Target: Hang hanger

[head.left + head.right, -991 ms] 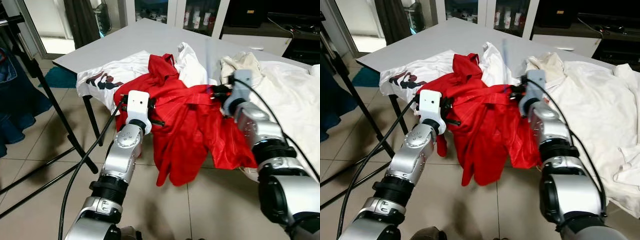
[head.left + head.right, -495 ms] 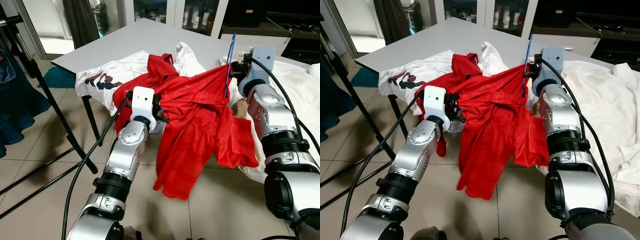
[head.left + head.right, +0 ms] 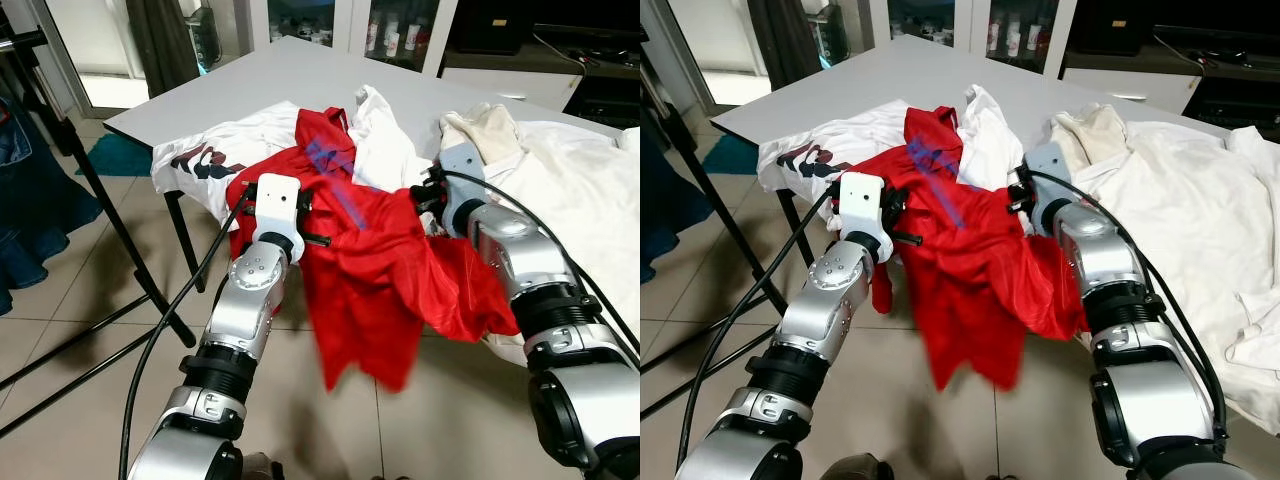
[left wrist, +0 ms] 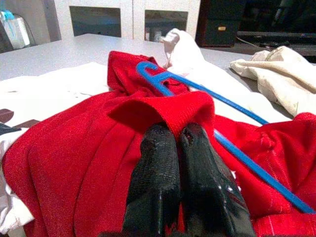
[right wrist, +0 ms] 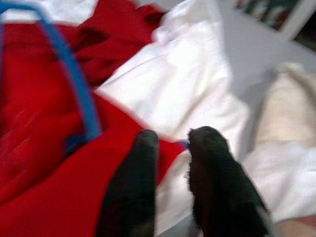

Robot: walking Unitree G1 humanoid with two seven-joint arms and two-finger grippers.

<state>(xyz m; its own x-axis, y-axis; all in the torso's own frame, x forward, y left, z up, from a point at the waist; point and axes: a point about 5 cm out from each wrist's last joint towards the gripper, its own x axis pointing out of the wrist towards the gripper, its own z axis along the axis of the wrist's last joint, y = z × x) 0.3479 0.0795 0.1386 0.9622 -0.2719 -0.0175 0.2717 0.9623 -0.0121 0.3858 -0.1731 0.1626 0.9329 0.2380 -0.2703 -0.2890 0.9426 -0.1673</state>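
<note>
the left gripper [image 4: 180,148] pinches a fold of the red shirt [image 3: 380,270]; the right gripper [image 5: 173,148] stands open by the blue hanger [image 4: 217,106] and shirt edge.

1. The right gripper [image 3: 428,196] drops from its raised spot above the grey table [image 3: 290,75] back down to the table's near edge.
2. The thin blue plastic hanger [image 4: 207,96], upright half a second ago, now lies slanted across the red garment [image 3: 375,260].
3. That garment's lifted shoulder has sagged, its blurred hem swinging below the table edge.
</note>
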